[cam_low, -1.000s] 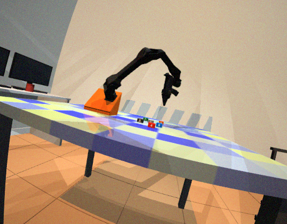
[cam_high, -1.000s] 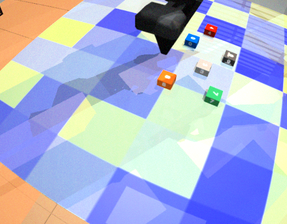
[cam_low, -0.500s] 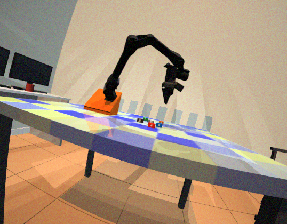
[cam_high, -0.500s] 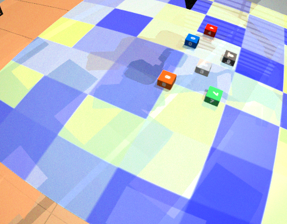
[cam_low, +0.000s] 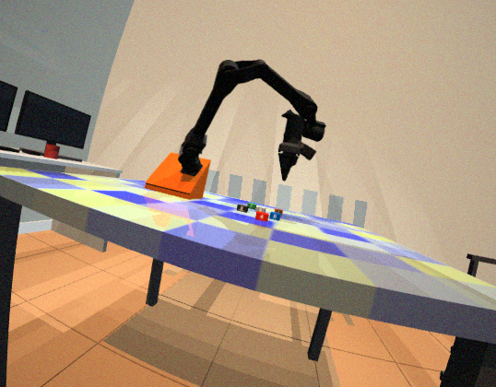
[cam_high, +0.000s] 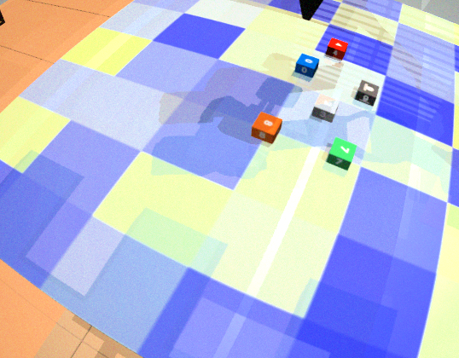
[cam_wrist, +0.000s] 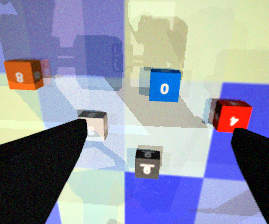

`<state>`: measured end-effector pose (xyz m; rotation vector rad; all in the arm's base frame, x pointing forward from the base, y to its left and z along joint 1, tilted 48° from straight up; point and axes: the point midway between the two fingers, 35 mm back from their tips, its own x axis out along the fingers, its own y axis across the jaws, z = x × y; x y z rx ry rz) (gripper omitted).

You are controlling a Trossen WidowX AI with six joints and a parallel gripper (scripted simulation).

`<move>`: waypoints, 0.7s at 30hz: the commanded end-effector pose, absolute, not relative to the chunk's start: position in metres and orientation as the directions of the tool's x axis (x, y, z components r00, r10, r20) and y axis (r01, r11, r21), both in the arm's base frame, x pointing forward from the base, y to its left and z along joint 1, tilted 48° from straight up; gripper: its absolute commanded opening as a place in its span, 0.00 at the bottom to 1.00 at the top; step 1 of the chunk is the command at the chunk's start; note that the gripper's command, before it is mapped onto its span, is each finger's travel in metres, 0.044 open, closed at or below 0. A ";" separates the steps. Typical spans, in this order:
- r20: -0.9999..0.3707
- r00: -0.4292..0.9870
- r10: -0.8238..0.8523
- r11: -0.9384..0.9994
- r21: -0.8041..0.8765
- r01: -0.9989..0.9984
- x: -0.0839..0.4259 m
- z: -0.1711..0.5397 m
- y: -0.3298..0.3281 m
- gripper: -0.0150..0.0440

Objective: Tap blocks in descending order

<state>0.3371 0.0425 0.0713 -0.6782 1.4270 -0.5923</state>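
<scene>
The orange block 8 (cam_high: pixel 266 128) (cam_wrist: pixel 23 75), blue block 0 (cam_high: pixel 306 66) (cam_wrist: pixel 165 85), red block 4 (cam_high: pixel 336 49) (cam_wrist: pixel 232 116) and pale block 3 (cam_high: pixel 325 108) (cam_wrist: pixel 96 125) stand apart on the table. The dark grey block (cam_high: pixel 367 93) (cam_wrist: pixel 147 163) has a blurred digit that looks like 9. The green block 7 (cam_high: pixel 341 153) (cam_low: pixel 252 205) is out of the wrist view. My gripper (cam_low: pixel 285 178) (cam_wrist: pixel 157 130) is open and empty, high above the blocks. In the wrist view the left fingertip overlaps the pale block's edge and the right one the red block's lower edge.
The patterned table (cam_high: pixel 170 198) (cam_low: pixel 312 246) bears shadows and light patches. The arm's orange base (cam_low: pixel 179 177) stands on it, left of the blocks in the exterior view. Monitors (cam_low: pixel 54 119) stand on another desk behind.
</scene>
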 end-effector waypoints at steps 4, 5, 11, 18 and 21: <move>-0.679 0.066 -0.731 0.678 -0.734 -0.032 0.337 0.074 0.039 0.93; -0.679 0.066 -0.731 0.679 -0.734 -0.033 0.336 0.079 0.035 0.93; -0.676 0.065 -0.734 0.676 -0.736 -0.034 0.310 0.135 -0.020 0.93; -0.675 0.065 -0.735 0.675 -0.737 -0.034 0.307 0.141 -0.025 0.93; -0.675 0.065 -0.735 0.675 -0.737 -0.034 0.307 0.141 -0.025 0.93</move>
